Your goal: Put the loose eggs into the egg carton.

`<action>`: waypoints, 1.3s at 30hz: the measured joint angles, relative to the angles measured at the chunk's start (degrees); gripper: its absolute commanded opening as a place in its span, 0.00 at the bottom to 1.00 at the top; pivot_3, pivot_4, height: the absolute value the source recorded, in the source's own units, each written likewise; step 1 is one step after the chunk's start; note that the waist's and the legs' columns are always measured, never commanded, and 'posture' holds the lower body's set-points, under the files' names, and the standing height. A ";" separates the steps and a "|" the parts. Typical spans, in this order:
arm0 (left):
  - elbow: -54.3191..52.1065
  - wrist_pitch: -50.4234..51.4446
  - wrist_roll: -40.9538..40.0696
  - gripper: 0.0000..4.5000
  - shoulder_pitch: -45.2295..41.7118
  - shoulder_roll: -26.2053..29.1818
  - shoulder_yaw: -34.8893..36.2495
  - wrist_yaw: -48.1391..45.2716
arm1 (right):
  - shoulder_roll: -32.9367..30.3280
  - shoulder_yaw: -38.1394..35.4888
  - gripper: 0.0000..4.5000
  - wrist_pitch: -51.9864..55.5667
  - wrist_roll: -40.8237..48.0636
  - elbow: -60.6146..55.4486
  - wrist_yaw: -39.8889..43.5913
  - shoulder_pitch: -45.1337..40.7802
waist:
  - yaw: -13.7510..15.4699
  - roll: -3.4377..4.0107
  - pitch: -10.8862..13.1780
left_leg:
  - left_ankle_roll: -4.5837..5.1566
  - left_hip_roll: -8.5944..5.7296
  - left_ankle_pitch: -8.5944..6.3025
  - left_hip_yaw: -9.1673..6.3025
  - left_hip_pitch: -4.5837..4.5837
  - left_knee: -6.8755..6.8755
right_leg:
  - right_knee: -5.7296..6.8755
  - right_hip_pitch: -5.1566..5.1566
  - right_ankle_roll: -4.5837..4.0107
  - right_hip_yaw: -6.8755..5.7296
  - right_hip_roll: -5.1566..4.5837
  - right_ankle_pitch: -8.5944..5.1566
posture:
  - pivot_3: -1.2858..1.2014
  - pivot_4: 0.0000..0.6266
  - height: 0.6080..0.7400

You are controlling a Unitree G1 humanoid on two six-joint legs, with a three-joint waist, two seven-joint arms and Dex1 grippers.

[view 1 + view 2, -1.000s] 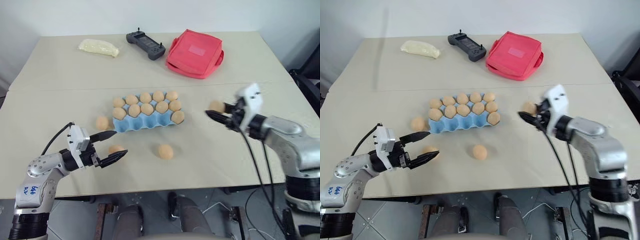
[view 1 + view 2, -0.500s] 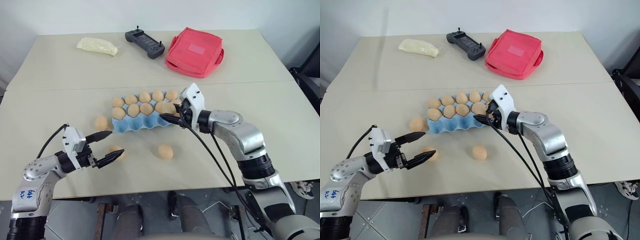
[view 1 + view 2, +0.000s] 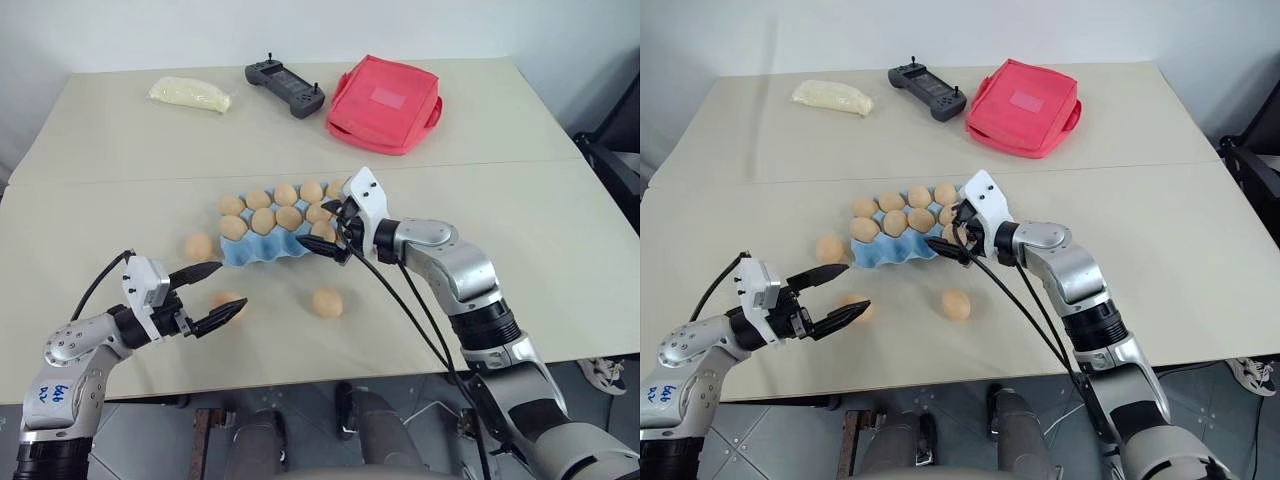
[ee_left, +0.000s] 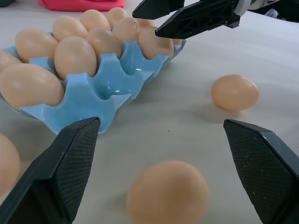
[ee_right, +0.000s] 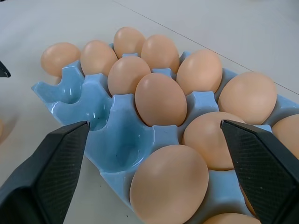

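Note:
The light blue egg carton (image 3: 262,250) lies mid-table, most cups filled with tan eggs, and its front left cups (image 5: 122,148) are bare. My right gripper (image 3: 320,226) hovers open over the carton's right end, with a seated egg (image 5: 169,186) between its fingers (image 5: 51,172). One of the three loose eggs (image 3: 199,246) rests on the table left of the carton. A second (image 3: 327,302) is in front of it, and the third (image 4: 168,196) lies below the open fingers of my left gripper (image 3: 230,288), untouched.
Along the far side of the table lie a red fabric pouch (image 3: 385,103), a black controller (image 3: 285,88) and a pale yellow bag (image 3: 190,94). A seam (image 3: 120,172) crosses the tabletop behind the carton.
My right gripper carried an egg leftward to the carton's right end and has opened; the egg now sits in a cup. The left arm has held still.

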 measured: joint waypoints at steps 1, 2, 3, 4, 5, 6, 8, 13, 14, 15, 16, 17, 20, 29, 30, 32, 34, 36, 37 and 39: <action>0.00 -0.04 0.00 1.00 -0.23 -0.02 -0.01 0.00 | -0.16 -0.01 0.99 0.06 0.03 -0.73 0.14 0.01 | -0.01 0.00 0.00 | 0.00 0.00 0.00 0.01 0.00 0.00 | 0.00 0.00 0.00 0.01 0.00 0.00 | 0.52 0.24 1.00; 0.01 -0.07 0.00 1.00 -0.60 -0.09 -0.14 -0.01 | -0.88 -0.06 0.99 0.20 0.19 -2.04 0.68 0.27 | 0.03 0.00 0.00 | 0.00 0.00 0.00 0.01 0.00 0.00 | 0.00 -0.01 0.00 0.01 0.00 0.00 | 0.52 0.24 1.00; 0.02 -0.13 0.00 1.00 -0.86 -0.19 -0.22 -0.01 | -2.07 -0.22 0.99 0.44 0.59 -3.83 1.42 0.83 | 0.06 0.00 0.00 | 0.00 0.00 0.00 0.01 -0.01 -0.01 | -0.01 -0.01 0.00 -0.01 0.00 0.00 | 0.52 0.24 1.00; 0.07 -0.22 0.00 1.00 -0.88 -0.22 -0.26 -0.01 | -3.71 -0.60 0.99 0.82 1.27 -6.12 2.43 1.60 | 0.15 0.00 0.00 | -0.02 0.00 -0.02 -0.01 -0.01 -0.01 | -0.03 0.00 0.01 -0.02 0.00 0.00 | 0.52 0.24 1.00; 0.15 -0.22 0.00 1.00 -0.90 -0.23 -0.32 -0.02 | -4.92 -1.44 0.99 1.32 1.99 -7.96 3.22 2.37 | 0.22 -0.01 0.00 | -0.02 0.00 -0.02 -0.03 -0.03 -0.01 | -0.05 0.00 0.01 -0.04 0.00 0.00 | 0.52 0.24 1.00; 0.30 -0.33 0.01 1.00 -0.92 -0.27 -0.38 -0.03 | -6.64 -2.68 0.99 1.78 3.20 -10.33 4.41 3.65 | 0.31 -0.02 -0.01 | -0.01 -0.01 -0.02 -0.03 -0.05 -0.01 | -0.09 0.01 0.01 -0.06 0.00 0.00 | 0.52 0.24 1.00; 1.06 -0.94 0.08 1.00 -1.28 -0.42 -0.46 0.00 | -10.36 -5.27 0.99 2.66 5.60 -14.22 6.91 6.88 | 0.39 -0.04 -0.02 | 0.00 -0.04 -0.03 -0.03 -0.05 -0.01 | -0.17 0.04 0.02 -0.10 0.00 0.00 | 0.52 0.24 1.00; 2.75 -3.78 1.14 1.00 -2.58 -0.74 -0.38 0.63 | -18.74 -10.79 0.99 0.93 7.96 -17.44 12.56 15.73 | 0.23 -0.08 -0.04 | 0.02 -0.06 -0.04 0.11 0.02 -0.01 | -0.30 0.08 0.04 -0.11 0.06 0.01 | 0.52 0.24 1.00; 3.46 -4.56 1.60 1.00 -2.92 -0.77 -0.31 0.86 | -20.08 -11.66 0.99 0.04 8.48 -18.03 14.01 17.74 | 0.20 -0.09 -0.05 | 0.02 -0.04 -0.04 0.11 0.03 -0.01 | -0.32 0.08 0.03 -0.09 0.11 0.01 | 0.52 0.24 1.00; 4.14 -5.28 1.86 1.00 -2.94 -0.87 -0.15 1.25 | -21.36 -12.56 0.99 -0.49 9.03 -18.52 15.38 19.64 | 0.09 -0.09 -0.04 | 0.02 0.00 -0.04 0.15 0.06 -0.02 | -0.31 0.07 0.02 -0.07 0.12 0.00 | 0.52 0.24 1.00; 4.32 -6.13 1.95 1.00 -2.97 -1.21 -0.05 1.32 | -22.22 -13.58 0.99 -1.13 9.60 -18.72 16.50 21.35 | 0.07 -0.09 -0.04 | 0.02 0.01 -0.04 0.17 0.06 -0.03 | -0.32 0.06 0.02 -0.05 0.12 0.00 | 0.52 0.24 1.00; 4.42 -6.90 1.97 1.00 -2.96 -1.46 -0.03 1.29 | -23.55 -14.40 0.99 -1.55 10.26 -19.02 17.87 23.32 | 0.14 -0.09 -0.04 | 0.01 0.01 -0.04 0.17 0.07 -0.02 | -0.31 0.07 0.01 -0.02 0.14 0.00 | 0.52 0.24 1.00; 5.55 -8.17 1.95 1.00 -2.14 -1.28 0.84 0.94 | -28.27 -16.36 0.99 -2.53 11.92 -20.41 22.58 29.85 | 0.22 -0.09 -0.04 | 0.01 -0.01 -0.03 0.18 0.08 -0.02 | -0.33 0.07 0.01 0.00 0.17 -0.01 | 0.52 0.24 1.00; 5.92 -8.00 1.25 1.00 2.49 1.54 4.37 -1.73 | -32.60 -18.55 0.99 -4.87 12.72 -21.35 27.02 33.96 | 0.20 -0.17 -0.03 | 0.08 0.02 0.01 0.45 0.11 0.00 | -0.74 0.08 0.07 0.01 0.24 0.19 | 0.52 0.24 1.00; 5.81 -7.93 1.19 1.00 2.93 1.56 4.73 -1.85 | -32.59 -18.33 0.99 -4.91 12.71 -21.26 27.03 33.36 | 0.19 -0.17 -0.03 | 0.08 0.02 0.00 0.47 0.11 -0.01 | -0.76 0.08 0.07 0.02 0.24 0.19 | 0.52 0.24 1.00; 5.44 -7.35 0.84 1.00 4.23 1.58 5.18 -2.01 | -31.68 -17.16 0.99 -4.89 12.57 -20.92 26.44 30.40 | -0.01 -0.19 -0.03 | 0.08 0.06 -0.01 0.63 0.12 -0.03 | -0.79 0.06 0.05 0.13 0.21 0.20 | 0.52 0.24 1.00; 4.65 -6.84 0.66 1.00 5.25 1.57 5.70 -2.04 | -29.28 -14.78 0.99 -4.80 12.43 -20.75 25.61 26.89 | -0.10 -0.25 -0.06 | 0.06 0.10 -0.03 0.64 0.13 -0.04 | -0.79 0.04 0.09 0.25 0.22 0.24 | 0.52 0.24 1.00; 3.13 -6.67 0.51 1.00 6.37 1.57 5.99 -2.07 | -26.31 -11.16 0.99 -4.75 11.82 -20.27 24.97 23.41 | -0.03 -0.27 -0.06 | 0.04 0.13 -0.04 0.63 0.12 -0.08 | -0.76 0.01 0.02 0.37 0.23 0.22 | 0.52 0.24 1.00; 2.82 -6.46 0.44 1.00 6.45 1.56 6.07 -2.03 | -25.00 -9.65 0.99 -4.83 11.56 -19.75 24.83 22.12 | 0.03 -0.27 -0.07 | 0.04 0.13 -0.04 0.65 0.11 -0.08 | -0.75 0.00 0.00 0.38 0.24 0.21 | 0.52 0.24 1.00; 1.42 -5.98 0.26 1.00 7.12 1.56 6.39 -1.86 | -22.34 -5.70 0.99 -4.82 10.28 -18.24 24.78 19.35 | 0.08 -0.28 -0.07 | 0.03 0.14 -0.04 0.77 0.07 -0.09 | -0.73 -0.03 -0.06 0.38 0.23 0.19 | 0.52 0.24 1.00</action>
